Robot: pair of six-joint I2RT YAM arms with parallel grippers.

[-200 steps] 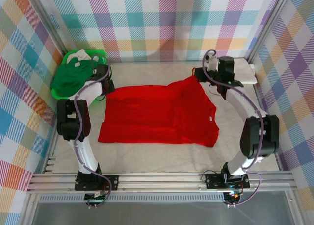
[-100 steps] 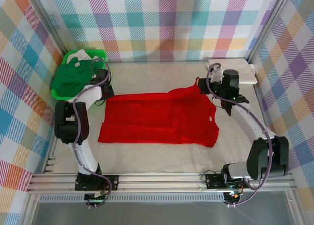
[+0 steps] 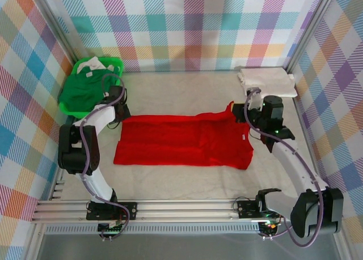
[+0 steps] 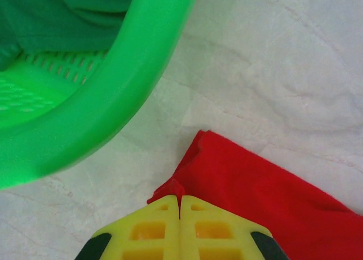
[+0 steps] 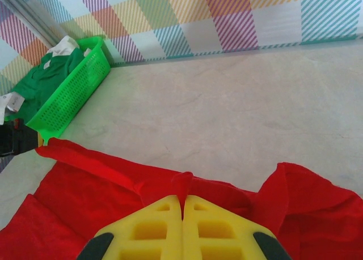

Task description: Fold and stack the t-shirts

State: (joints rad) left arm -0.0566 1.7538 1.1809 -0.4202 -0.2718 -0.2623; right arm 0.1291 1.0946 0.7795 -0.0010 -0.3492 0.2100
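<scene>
We reach both arms forward, left gripper (image 3: 122, 109) at 10 o'clock, right gripper (image 3: 245, 110) at 2 o'clock, each pair of jaws pinched together on the red t-shirt (image 3: 181, 140).

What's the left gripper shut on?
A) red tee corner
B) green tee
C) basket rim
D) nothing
A: in the left wrist view the left gripper has its fingers pressed together on a far corner of the red tee, a little above the table just clear of the basket.
</scene>
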